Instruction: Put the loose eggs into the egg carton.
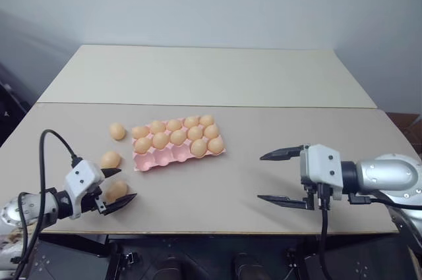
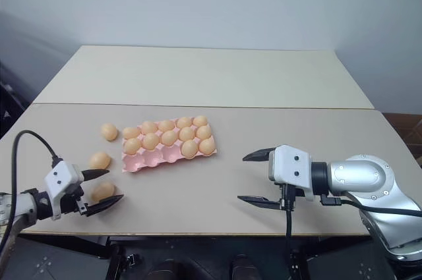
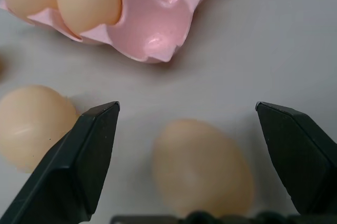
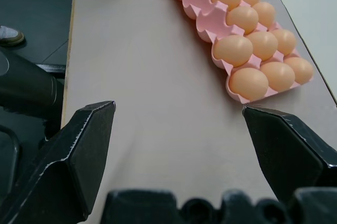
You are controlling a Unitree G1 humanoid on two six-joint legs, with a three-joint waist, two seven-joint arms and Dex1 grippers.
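Pale orange-tan smooth oval egg (image 1: pixel 117 190) is lying near the beige table's (image 1: pixel 217 188) front-left corner, between the left gripper's (image 1: pixel 116 187) spread black fingers; closing off-centre risks rolling it from the pink moulded carton (image 1: pixel 177 155).

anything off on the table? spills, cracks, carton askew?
No spills or visible cracks. The egg carton sits slightly skewed to the table edge, its three near-left cups empty. Three loose eggs lie on the table left of it: one by its far corner, one nearer, one between the open left gripper's fingers.
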